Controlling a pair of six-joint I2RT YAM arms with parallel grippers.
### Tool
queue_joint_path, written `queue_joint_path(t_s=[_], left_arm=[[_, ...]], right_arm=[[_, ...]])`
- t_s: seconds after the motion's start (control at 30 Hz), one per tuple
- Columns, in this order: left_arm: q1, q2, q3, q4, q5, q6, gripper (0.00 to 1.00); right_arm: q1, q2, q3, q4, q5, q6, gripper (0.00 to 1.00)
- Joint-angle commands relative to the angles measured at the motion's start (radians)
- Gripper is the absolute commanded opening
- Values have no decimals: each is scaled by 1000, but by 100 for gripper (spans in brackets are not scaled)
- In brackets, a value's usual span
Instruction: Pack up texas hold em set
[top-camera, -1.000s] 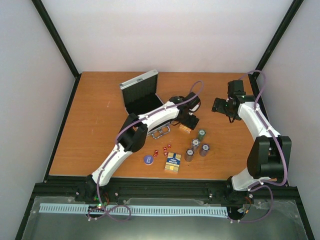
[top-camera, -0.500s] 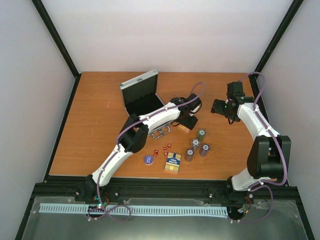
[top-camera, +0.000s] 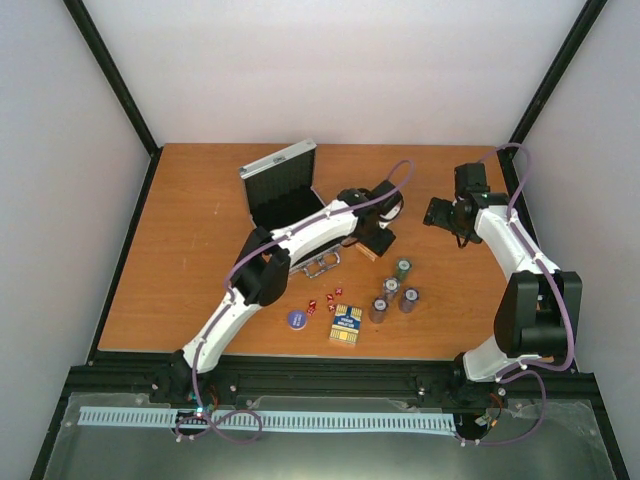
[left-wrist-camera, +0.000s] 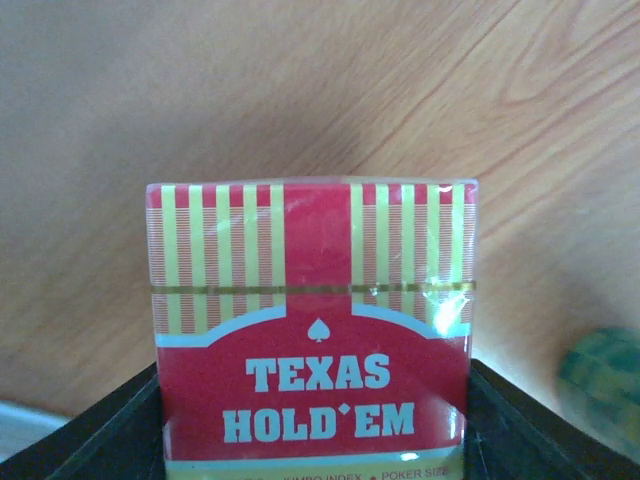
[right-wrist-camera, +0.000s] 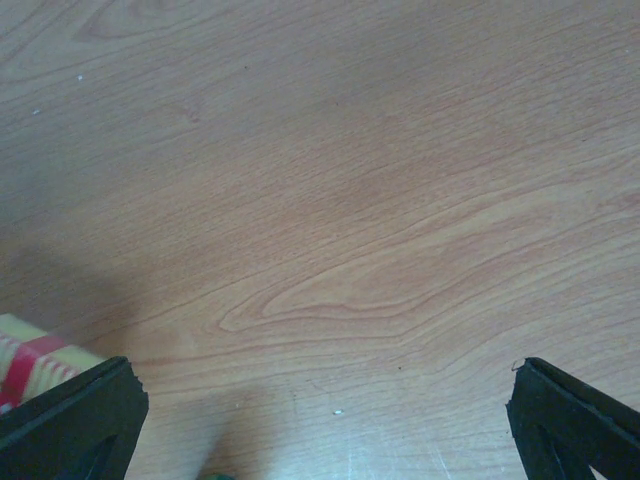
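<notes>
Top external view showed you the left arm reaching across the brown wooden surface (top-camera: 190, 250) to the red-and-gold striped card box (top-camera: 371, 251). That box sat just right of the small silver metal case (top-camera: 283, 188), which was open with its black-lined lid standing up. On the left wrist camera, your left fingers (left-wrist-camera: 120, 430) pinched the box from both sides, its "TEXAS HOLD'EM" face turned to the lens. You could not tell whether it rested on the wood or hung above it. Nearer the arm bases lay the grey chip stacks (top-camera: 391, 289), the small red dice (top-camera: 327, 299), the round blue disc (top-camera: 296, 318) and the blue-and-yellow card box (top-camera: 346, 325), all outside the case. Your right fingers (right-wrist-camera: 70, 420) were spread wide over bare wood, gripping nothing, with a corner of the red box at that view's lower left edge.
</notes>
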Motion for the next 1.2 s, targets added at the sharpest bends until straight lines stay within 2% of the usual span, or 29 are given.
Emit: queue_joint_path(t_s=[0.0,0.1,0.27,0.43,0.53,0.63,0.8,1.17], left_arm=[[-2,-181,52,-4,-29,124,42],[11,-268,-2,-2,-50,197,42],[67,-430,-192,63,-70,325,45],[175,-526,-409,121,-41,427,41],[224,-585,-557,175,-37,472,42],[258,-593,-630,182,-51,497,45],[302,-563,-680,212,-108,517,45],[343,-438,-654,304,-212,559,46]], right_arm=[[-8,1,25,-7,19,21,100],[-8,4,22,-7,21,29,100],[-8,-7,4,6,17,44,100],[-7,-35,-20,21,17,58,100],[-7,-40,-29,22,24,59,100],[-8,-38,-34,25,21,66,100],[-7,-28,-32,35,19,74,100],[-7,-12,-38,44,51,69,100]])
